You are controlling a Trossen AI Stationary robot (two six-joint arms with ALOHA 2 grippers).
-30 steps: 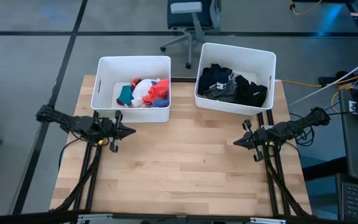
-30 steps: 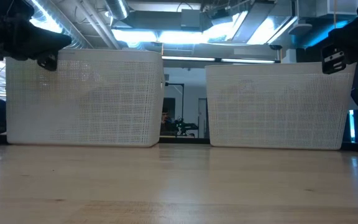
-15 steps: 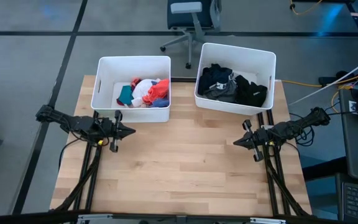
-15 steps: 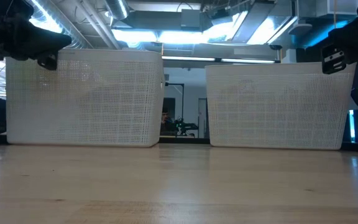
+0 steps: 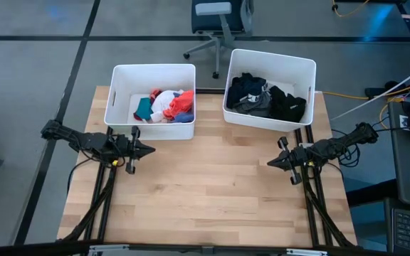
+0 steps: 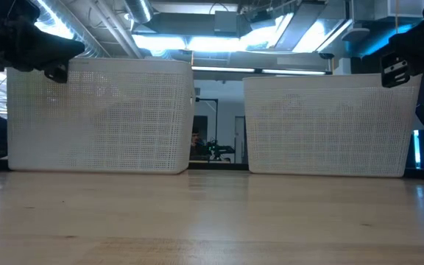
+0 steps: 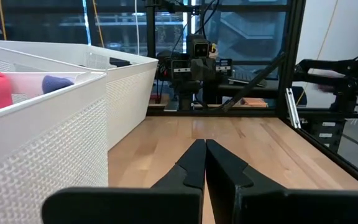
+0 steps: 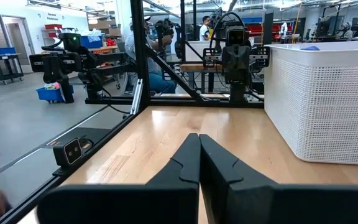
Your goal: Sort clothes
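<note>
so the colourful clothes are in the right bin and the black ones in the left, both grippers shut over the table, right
Swapped: the high view shows the colourful clothes in the left bin and the black ones in the right bin. The left gripper and right gripper are indeed shut over the table.

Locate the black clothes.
In the high view, the black fabric clothes lie inside the right white plastic bin, beside the left bin's colourful garments.

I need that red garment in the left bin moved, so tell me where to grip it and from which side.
Take the red garment by its raised bunched top, coming straight down from above. It lies on top of the coloured pile against the right wall of the left bin, whose walls block any sideways approach. The left gripper, jaws shut, is nearest and would have to open first.
</note>
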